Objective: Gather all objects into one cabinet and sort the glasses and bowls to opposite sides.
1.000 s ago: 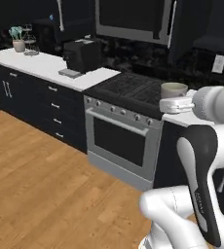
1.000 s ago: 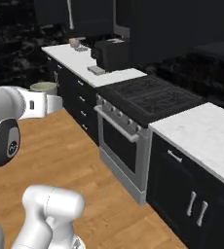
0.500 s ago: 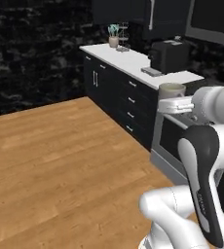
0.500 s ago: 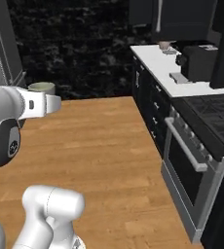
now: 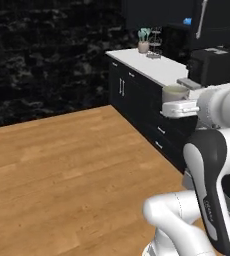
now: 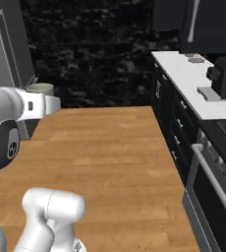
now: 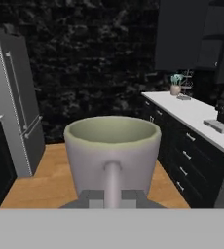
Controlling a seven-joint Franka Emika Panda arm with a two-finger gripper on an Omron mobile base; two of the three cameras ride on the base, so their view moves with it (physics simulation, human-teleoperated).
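My gripper [image 7: 112,197] is shut on the handle of a pale beige-grey mug [image 7: 112,146], held upright at chest height in front of the arm. From the base cameras the mug [image 5: 174,92] [image 6: 40,89] sits on top of the white hand, over the wooden floor. A black wall cabinet [image 5: 222,20] with a long silver bar handle [image 5: 203,17] hangs above the counter at the right. A small bright blue bowl [image 5: 187,21] shows on a dark shelf beside that door. In the hand view the cabinet [image 7: 182,34] is at the upper right.
A white counter [image 5: 147,62] over black drawers runs along the right, carrying a potted plant [image 5: 143,46] and a black appliance [image 5: 214,65]. A grey fridge [image 7: 16,97] stands at the left. The oven front [image 6: 218,187] is low on the right. Open wooden floor [image 5: 77,160] lies ahead.
The whole picture has swung: the base has turned, so the stove slid off to the right and the dark wall and fridge came in. The mug stays in the gripper.
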